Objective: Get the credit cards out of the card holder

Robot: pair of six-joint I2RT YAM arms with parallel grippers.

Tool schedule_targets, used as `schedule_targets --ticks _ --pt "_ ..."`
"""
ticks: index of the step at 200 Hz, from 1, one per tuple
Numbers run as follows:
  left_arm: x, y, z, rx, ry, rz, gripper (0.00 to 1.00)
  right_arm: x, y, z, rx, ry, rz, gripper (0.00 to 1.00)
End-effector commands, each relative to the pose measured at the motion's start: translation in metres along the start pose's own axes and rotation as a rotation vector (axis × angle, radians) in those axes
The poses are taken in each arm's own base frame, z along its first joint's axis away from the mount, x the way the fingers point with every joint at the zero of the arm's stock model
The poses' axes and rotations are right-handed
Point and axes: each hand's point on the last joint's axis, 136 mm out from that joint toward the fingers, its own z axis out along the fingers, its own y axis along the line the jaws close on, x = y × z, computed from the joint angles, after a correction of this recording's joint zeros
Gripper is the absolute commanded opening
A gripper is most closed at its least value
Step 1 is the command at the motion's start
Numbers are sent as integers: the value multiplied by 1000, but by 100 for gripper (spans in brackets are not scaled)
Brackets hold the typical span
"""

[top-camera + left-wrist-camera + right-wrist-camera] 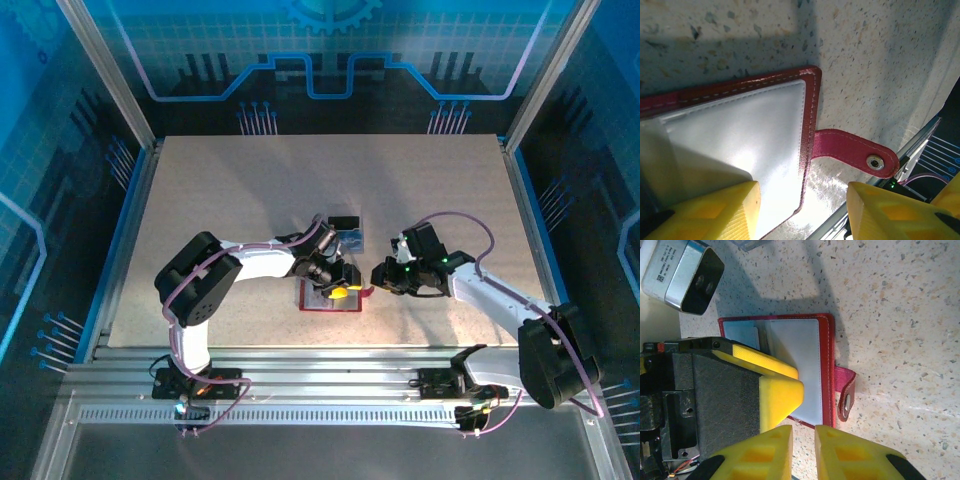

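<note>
**Card holder open on the table, left finger on its pocket**

The red card holder (pixel 322 302) lies open and flat at the centre of the overhead view, just below a blue card (pixel 350 238) and a dark card (pixel 343 219) lying on the table. In your left wrist view its greyish clear pocket (pixel 740 135) takes up the left half, and the snap tab (pixel 855 150) sticks out to the right.

Your left gripper (pixel 802 212) stands open. One yellow finger (pixel 715 210) sits over the pocket and the other is also over the holder, short of the tab. Nothing is clamped between them. The right wrist view shows that finger (pixel 780 390) lying on the pocket.

Your right gripper (pixel 803 445) is barely parted, with a slim empty gap between its fingers. It sits at the bottom of its own view, just beside the holder's corner near the tab; you cannot tell if it touches.

The table (pixel 250 200) is pale and speckled, framed by aluminium posts (pixel 105 70) and blue printed panels (pixel 330 40).
</note>
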Motion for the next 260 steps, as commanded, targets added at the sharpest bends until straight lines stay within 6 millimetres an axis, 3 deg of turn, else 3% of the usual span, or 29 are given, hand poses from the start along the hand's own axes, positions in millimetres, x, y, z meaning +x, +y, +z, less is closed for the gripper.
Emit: schedule_targets --ticks 1,45,81,162,225,260 --pt "-2 -14 1 36 -7 17 50 2 -2 -3 -8 6 8 19" --pt "-7 -35 -19 78 -68 59 50 2 6 -1 -32 16 4 20" --pt "-10 -36 -36 75 -103 70 50 2 16 4 -45 32 -13 20" --pt "-11 9 -71 34 -175 -7 49 7 46 38 -45 113 -72 20" --pt "0 39 -84 -1 -190 -59 48 10 60 64 -40 168 -95 20" --pt "1 47 -84 -17 -184 -81 39 13 60 73 -43 187 -91 20"
